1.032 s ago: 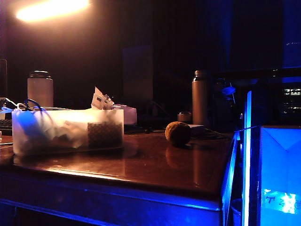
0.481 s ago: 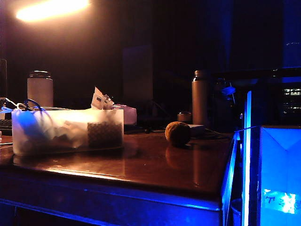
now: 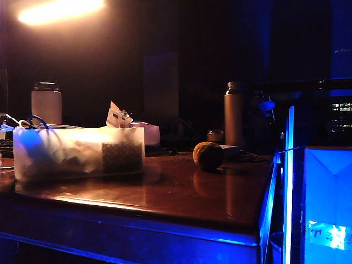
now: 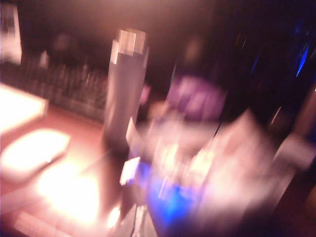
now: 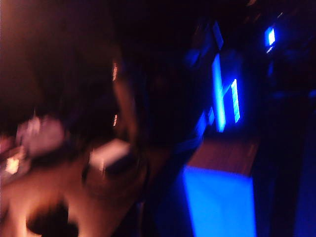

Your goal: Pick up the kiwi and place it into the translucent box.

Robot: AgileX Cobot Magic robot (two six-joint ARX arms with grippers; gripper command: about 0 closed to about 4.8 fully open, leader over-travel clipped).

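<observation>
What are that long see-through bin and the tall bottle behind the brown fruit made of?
The translucent box looks like frosted whitish plastic: its contents show dimly through the wall. The tall bottle seems brushed metal, with a dull sheen, though the dim light leaves that open. The left gripper's closed tips show.

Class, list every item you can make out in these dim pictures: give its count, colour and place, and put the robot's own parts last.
kiwi: one, brown, on the table right of centre.
translucent box: one, frosted white, cluttered, on the table's left.
jar: one, frosted with dark lid, behind the box.
bottle: one, metallic, upright behind the kiwi.
adapter: one, whitish, flat, just behind the kiwi.
table: one, dark reddish-brown, glossy.
left gripper: one, greyish, closed tips at the bottom of the left wrist view.
right gripper: not visible in any view; both wrist views are blurred.
</observation>
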